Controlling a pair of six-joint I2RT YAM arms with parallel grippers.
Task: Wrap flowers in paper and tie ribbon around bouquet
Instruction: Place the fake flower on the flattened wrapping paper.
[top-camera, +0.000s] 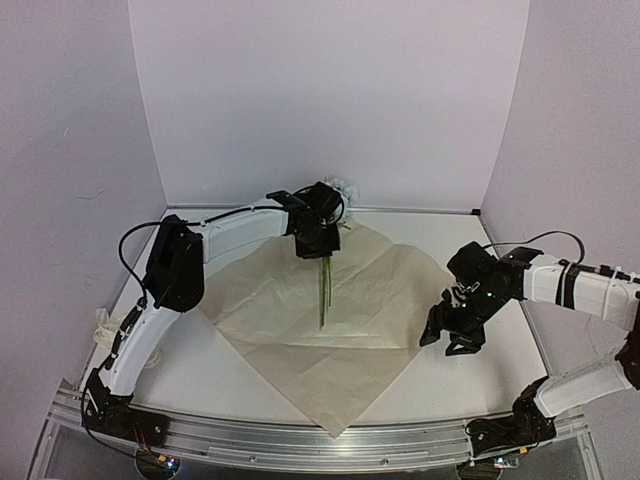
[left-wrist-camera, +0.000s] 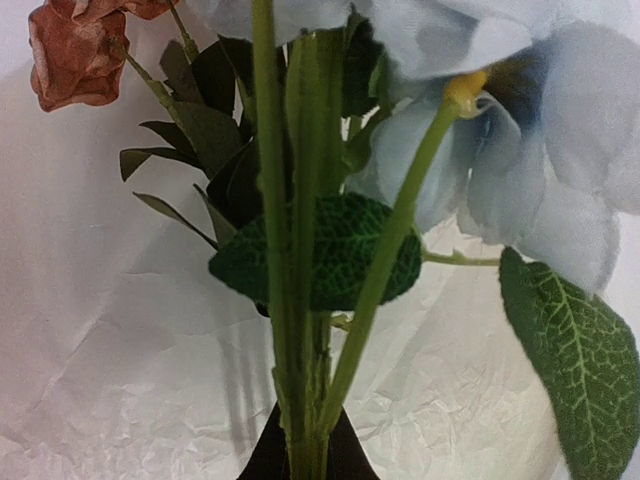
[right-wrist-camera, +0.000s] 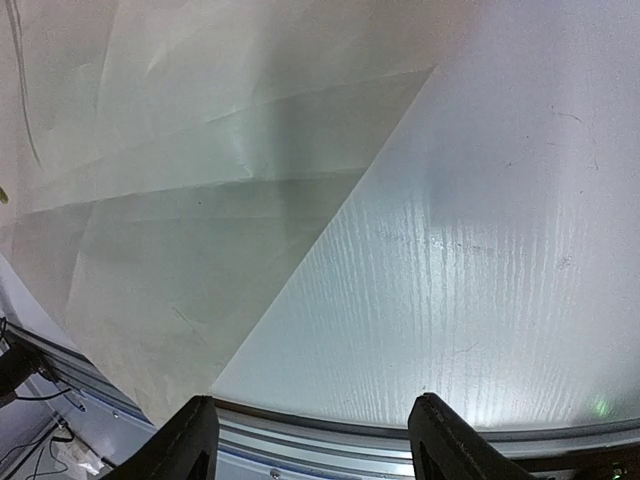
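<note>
Leftmost, near the table (top-camera: 200, 380) edge, a small cream tangle of ribbon (top-camera: 100, 322). Next, left gripper (top-camera: 323, 248) clamped tight on the green stems of the flowers (top-camera: 324, 290); holds pale blue and brown-orange blooms toward the back wall, stems stretching nearward above the middle of the tan paper (top-camera: 260, 300). Lies spread flat as a diamond, creased. Far right, right gripper (top-camera: 450, 338), fingers (right-wrist-camera: 190, 445) well apart, gripping nothing, over the tabletop just beside the paper's right corner.

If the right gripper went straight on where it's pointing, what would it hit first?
Probably the bare table, right beside the paper's edge; the open right gripper points down there, though depth is unclear.
</note>
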